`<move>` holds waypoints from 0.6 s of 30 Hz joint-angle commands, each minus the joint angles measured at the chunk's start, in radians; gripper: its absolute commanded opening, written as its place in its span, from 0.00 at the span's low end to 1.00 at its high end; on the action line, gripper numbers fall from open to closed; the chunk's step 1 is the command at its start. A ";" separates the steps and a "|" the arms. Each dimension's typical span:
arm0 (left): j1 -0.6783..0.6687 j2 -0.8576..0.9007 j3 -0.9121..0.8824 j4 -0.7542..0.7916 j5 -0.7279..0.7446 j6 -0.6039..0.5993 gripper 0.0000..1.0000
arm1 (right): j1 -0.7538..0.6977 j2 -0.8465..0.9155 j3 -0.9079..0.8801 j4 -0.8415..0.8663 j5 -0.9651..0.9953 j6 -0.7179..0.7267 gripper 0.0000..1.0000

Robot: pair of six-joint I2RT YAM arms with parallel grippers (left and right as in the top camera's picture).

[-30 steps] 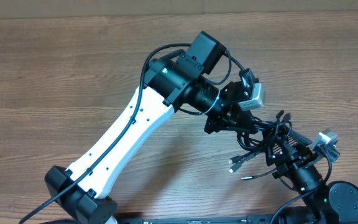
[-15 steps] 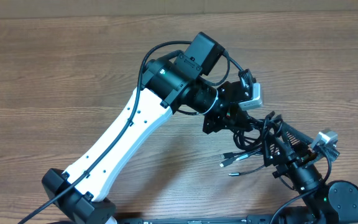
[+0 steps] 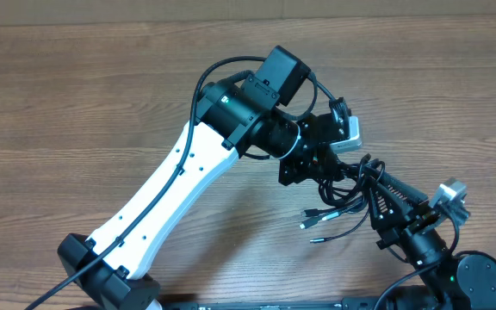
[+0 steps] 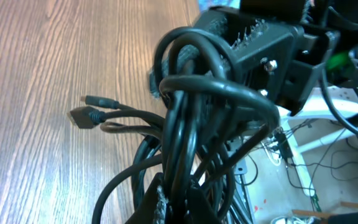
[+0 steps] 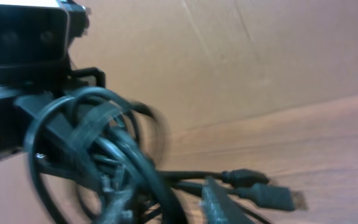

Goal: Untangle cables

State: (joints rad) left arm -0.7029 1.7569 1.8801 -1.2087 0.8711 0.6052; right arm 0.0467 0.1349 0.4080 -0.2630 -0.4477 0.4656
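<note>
tangled bunch of black cables [image 3: 351, 191] over a wooden tabletop [image 3: 102, 103], caught between two robot arms, left jaws clamped together on the bunch, right jaws in among the loops, blurred, cannot tell if apart or together, plug ends [image 3: 310, 224] sticking out free

I work in what looks like a robotics lab, not a home. A wood-grain table [image 3: 67, 95] carries my white-and-black arm [image 3: 179, 181], and a plain cardboard wall [image 5: 241, 56] stands behind it. Past the table's edge, thin loose wires [image 4: 300, 165] trail over a white surface — test-rig clutter.
</note>
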 commanded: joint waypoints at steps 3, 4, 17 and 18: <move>-0.004 -0.019 0.008 0.001 -0.014 -0.007 0.04 | 0.003 -0.003 0.026 0.008 -0.025 0.000 0.06; -0.004 -0.019 0.008 0.001 -0.014 -0.007 0.04 | 0.003 -0.003 0.026 0.007 -0.025 0.000 0.05; -0.004 -0.019 0.008 0.000 -0.076 -0.077 0.04 | 0.003 -0.003 0.026 -0.124 0.176 0.000 0.04; -0.004 -0.019 0.008 -0.001 -0.084 -0.087 0.04 | 0.003 -0.003 0.026 -0.133 0.189 -0.002 0.04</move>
State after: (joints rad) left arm -0.7128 1.7569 1.8801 -1.2079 0.8162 0.5739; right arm 0.0547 0.1349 0.4114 -0.3653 -0.3992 0.4660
